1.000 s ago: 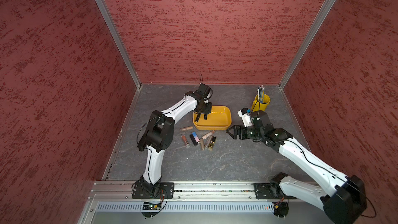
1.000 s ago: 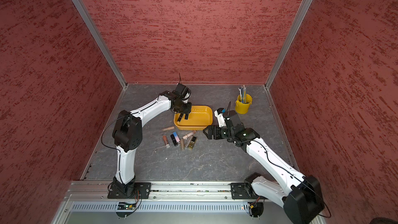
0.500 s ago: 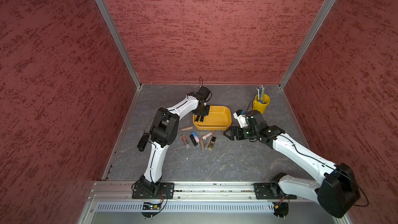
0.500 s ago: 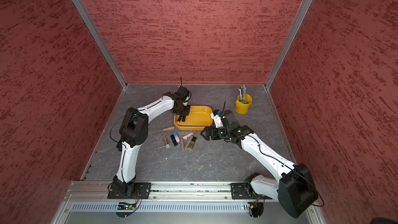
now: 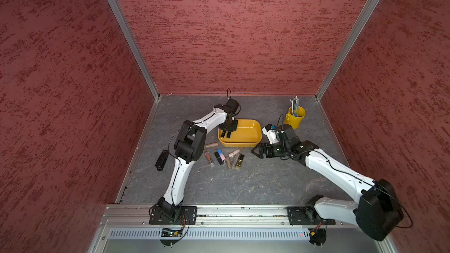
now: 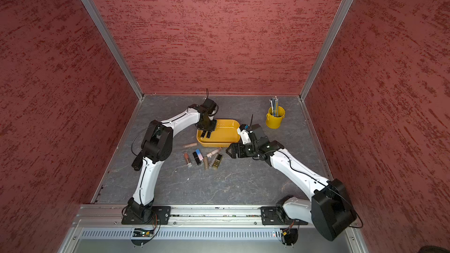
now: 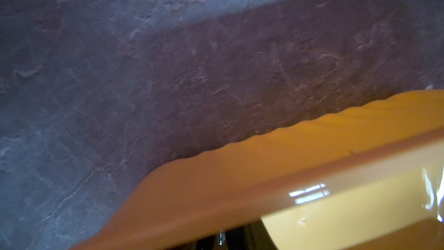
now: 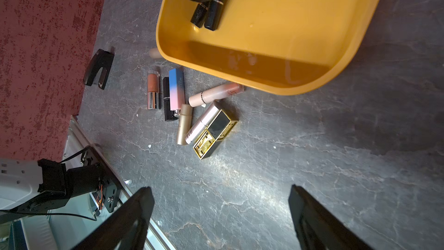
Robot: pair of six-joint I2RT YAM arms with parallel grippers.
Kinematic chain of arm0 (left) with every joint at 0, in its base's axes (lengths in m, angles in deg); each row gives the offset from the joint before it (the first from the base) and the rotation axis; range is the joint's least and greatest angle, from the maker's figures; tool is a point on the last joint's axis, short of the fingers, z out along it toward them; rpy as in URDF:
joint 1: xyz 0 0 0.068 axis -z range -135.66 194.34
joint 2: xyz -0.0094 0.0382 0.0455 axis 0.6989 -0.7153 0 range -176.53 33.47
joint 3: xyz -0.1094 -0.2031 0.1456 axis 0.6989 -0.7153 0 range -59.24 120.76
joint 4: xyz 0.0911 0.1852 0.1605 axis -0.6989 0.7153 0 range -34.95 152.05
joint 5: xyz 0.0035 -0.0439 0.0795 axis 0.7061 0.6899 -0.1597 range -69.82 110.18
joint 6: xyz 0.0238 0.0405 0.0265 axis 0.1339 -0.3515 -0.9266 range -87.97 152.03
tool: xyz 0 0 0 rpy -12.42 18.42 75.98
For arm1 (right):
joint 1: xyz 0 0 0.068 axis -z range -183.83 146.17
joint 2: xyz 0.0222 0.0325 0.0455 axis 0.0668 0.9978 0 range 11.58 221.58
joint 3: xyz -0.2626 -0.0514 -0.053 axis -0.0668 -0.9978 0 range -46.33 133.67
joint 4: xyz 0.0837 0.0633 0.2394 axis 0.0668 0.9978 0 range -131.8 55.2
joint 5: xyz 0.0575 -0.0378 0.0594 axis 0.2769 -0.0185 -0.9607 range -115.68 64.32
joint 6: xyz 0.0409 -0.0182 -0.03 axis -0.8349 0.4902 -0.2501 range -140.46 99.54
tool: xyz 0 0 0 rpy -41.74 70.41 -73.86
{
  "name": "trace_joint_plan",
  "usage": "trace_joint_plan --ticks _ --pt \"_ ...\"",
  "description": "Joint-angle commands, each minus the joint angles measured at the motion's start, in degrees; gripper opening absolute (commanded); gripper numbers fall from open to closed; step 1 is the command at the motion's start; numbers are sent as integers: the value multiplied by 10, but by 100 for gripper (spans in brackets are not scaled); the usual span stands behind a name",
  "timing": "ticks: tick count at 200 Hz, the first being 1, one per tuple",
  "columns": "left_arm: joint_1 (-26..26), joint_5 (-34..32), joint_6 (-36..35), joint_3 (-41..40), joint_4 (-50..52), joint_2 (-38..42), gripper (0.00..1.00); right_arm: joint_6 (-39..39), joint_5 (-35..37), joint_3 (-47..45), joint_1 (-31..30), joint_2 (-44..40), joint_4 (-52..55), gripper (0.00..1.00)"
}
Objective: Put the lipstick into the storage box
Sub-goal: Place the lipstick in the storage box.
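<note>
Left end effector (image 5: 228, 129): it has dipped lower over the end of the storage box (image 5: 247, 131) nearer its own arm in the last second. Jaws narrow. Two dark lipstick tubes (image 8: 207, 15) sit inside the box at its tips; you cannot tell whether either is pinched.

Right end effector (image 8: 221, 189): jaws wide, empty. It has crept from the box corner toward the loose lipsticks (image 5: 229, 158) on the counter (image 5: 243, 186), just in front of the box.

Judgement: this deposit looks nearly done. Several tubes remain, so you likely release left, then pick right.
</note>
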Motion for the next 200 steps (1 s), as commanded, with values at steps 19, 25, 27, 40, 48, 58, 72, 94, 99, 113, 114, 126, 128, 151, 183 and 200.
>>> trace_joint_plan --ticks 19,25,27,40,48,58,72,94,99,113,114,126,128,151,183,200 --pt "-3 -9 -9 12 5 -7 27 -2 -7 9 1 0 -13 93" --pt "-3 -9 -8 12 5 -7 28 -3 -7 9 2 0 -12 93" --pt "-3 -9 -9 12 5 -7 28 -3 -8 9 1 -1 -12 93" --pt "-3 -8 -8 12 5 -6 29 -4 -7 9 1 -2 -11 93" --pt "-3 -8 -8 12 6 -5 30 -5 -7 9 1 -2 -10 93" --pt "-2 -8 -8 12 6 -4 33 -6 -7 9 1 -3 -9 93" --pt "-2 -8 -8 12 6 -2 34 -8 -7 8 1 -4 -8 93" --pt "-3 -4 -6 9 6 5 35 -11 -7 7 1 -6 -8 93" --pt "-3 -3 -5 8 5 8 35 -12 -7 7 1 -6 -9 93" --pt "-1 2 -3 4 2 23 35 -16 -7 7 0 -6 -9 93" --pt "-1 2 -3 3 2 24 35 -17 -7 7 0 -6 -8 93" --pt "1 5 -1 -3 -6 44 36 -19 -5 8 -2 -5 -9 93" --pt "2 6 -1 -4 -7 47 36 -20 -3 8 -4 -5 -8 93" --pt "7 15 6 -20 -15 92 37 -24 20 22 -21 8 9 92" --pt "3 54 37 -97 -62 190 42 -34 98 66 -71 49 70 91" --pt "-2 88 63 -166 -104 255 45 -53 141 91 -102 76 100 91"
